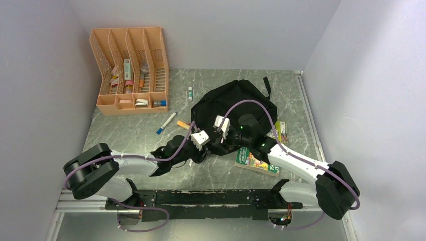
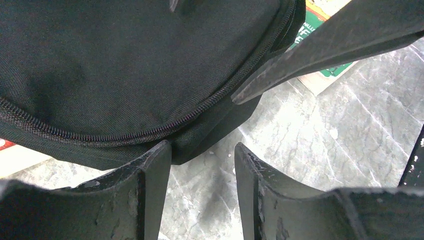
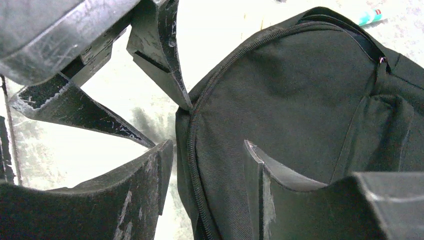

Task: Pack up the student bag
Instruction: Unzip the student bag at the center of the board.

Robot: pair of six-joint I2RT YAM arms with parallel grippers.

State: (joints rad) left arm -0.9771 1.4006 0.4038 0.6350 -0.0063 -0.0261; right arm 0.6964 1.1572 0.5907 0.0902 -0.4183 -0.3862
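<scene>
The student bag (image 1: 236,108), a black rounded backpack, lies in the middle of the table with its zipper open along the near rim (image 2: 125,75). My left gripper (image 1: 207,149) is at the bag's near-left edge. In the left wrist view the gripper (image 2: 202,150) is open, only bare table shows between its fingers, and the left fingertip sits just under the bag's rim. My right gripper (image 1: 224,141) is right beside it. It stands open (image 3: 207,150) astride the zippered rim (image 3: 192,150): fabric lies between the jaws and a gap remains at the left finger.
A green book (image 1: 256,161) lies by the bag's near right, and a small packet (image 1: 280,131) lies further right. An orange mesh organiser (image 1: 131,70) stands at the back left. A blue marker (image 1: 166,123), an orange marker (image 1: 183,123) and a glue stick (image 1: 190,93) lie loose left of the bag.
</scene>
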